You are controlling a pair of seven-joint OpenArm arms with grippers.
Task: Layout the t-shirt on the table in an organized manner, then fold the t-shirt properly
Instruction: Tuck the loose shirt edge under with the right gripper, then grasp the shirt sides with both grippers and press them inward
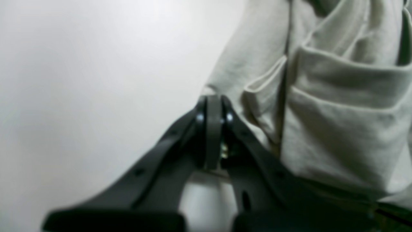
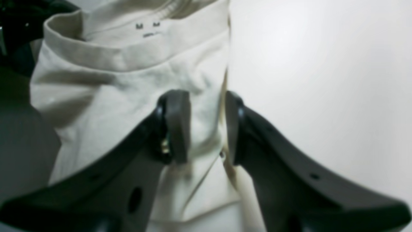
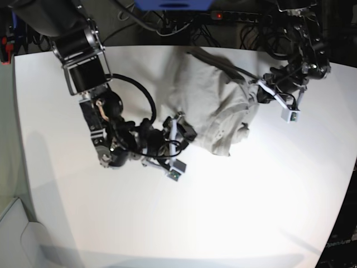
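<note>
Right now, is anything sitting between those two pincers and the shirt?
Nothing visible. The right pincer has shirt fabric between its open jaws, and the shut left pincer sits right at the shirt's edge.

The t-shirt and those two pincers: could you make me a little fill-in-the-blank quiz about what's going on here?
1. The t-shirt lies bunched up on the white ____.
2. The left pincer has its jaws pressed ____.
3. The right pincer has its jaws apart, with ____ between them.
4. Inside the shirt's collar, small dark ____ is printed.

Missing words: table; shut; fabric; lettering
</note>
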